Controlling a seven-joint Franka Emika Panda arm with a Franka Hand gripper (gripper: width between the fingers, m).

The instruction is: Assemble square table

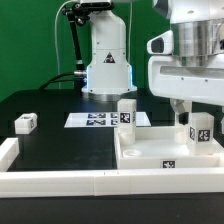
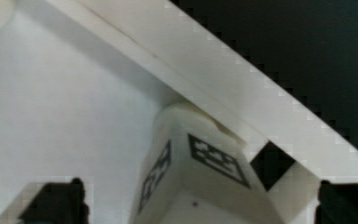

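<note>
The square table slab [image 1: 150, 152], white with a raised rim, lies at the exterior view's right front. One white tagged leg block [image 1: 127, 112] stands at its far left corner and another [image 1: 201, 129] near its right side. A third leg [image 1: 25, 123] lies loose on the black table at the left. My gripper [image 1: 187, 112] hangs over the right-hand leg with its fingers down beside it. In the wrist view that leg [image 2: 202, 165] stands between my gripper's [image 2: 197, 205] dark fingertips [image 2: 55, 203], with a gap showing at each side, and the slab's rim [image 2: 194, 70] runs diagonally past.
The marker board [image 1: 93, 120] lies flat in front of the robot's base [image 1: 106, 60]. A long low white barrier wall [image 1: 60, 182] runs along the front edge. A black cable hangs behind the base at the left.
</note>
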